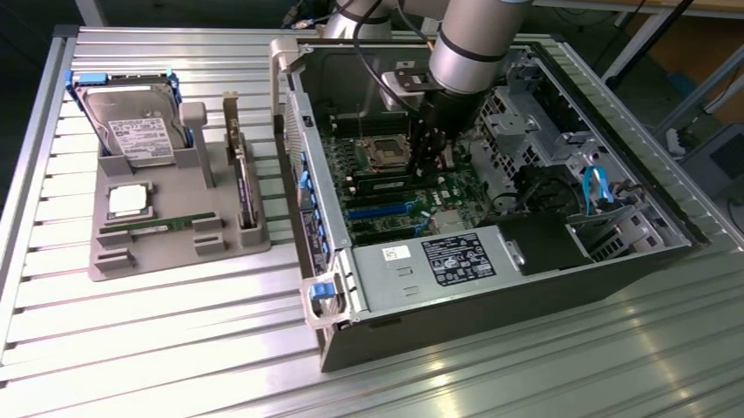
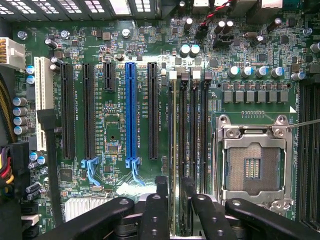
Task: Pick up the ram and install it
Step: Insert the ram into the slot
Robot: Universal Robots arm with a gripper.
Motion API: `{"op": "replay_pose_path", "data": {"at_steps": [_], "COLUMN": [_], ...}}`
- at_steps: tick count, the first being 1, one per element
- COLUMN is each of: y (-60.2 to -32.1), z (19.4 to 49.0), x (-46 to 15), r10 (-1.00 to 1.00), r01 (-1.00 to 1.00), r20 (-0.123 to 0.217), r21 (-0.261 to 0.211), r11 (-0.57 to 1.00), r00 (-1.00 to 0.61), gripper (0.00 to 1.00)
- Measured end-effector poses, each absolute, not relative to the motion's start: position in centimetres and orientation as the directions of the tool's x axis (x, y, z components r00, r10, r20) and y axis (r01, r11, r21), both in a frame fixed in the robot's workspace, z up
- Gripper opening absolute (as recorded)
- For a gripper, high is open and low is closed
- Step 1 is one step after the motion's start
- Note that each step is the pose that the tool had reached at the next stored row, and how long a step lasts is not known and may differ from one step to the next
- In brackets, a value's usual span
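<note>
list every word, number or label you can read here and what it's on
Nothing reads clearly enough to quote.
Hard drive label: printed text, too small to read.
Power supply label: text and marks, too small.
White sticker on the case: blurred.
Motherboard print beside the slots: too small.

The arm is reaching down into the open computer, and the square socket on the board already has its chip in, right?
Not quite: the socket is empty, as the wrist view shows. The arm is indeed reaching down into the open computer.
</note>
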State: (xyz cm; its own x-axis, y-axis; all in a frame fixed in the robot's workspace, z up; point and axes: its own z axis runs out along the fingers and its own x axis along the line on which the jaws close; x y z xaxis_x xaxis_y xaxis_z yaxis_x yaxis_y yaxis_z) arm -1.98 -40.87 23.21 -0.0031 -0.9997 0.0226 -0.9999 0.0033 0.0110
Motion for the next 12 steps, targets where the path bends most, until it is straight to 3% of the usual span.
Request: {"op": "replay_pose_path", "data": {"at_steps": [12], "y": [-40.87], "z": [23.21], "x": [-1.98], "r10": [-1.000], "r01": [-1.000], "r20": [0.022], "r21": [0.011], "r11": [0.003], "r00": [-0.003], "gripper": [0.25]}}
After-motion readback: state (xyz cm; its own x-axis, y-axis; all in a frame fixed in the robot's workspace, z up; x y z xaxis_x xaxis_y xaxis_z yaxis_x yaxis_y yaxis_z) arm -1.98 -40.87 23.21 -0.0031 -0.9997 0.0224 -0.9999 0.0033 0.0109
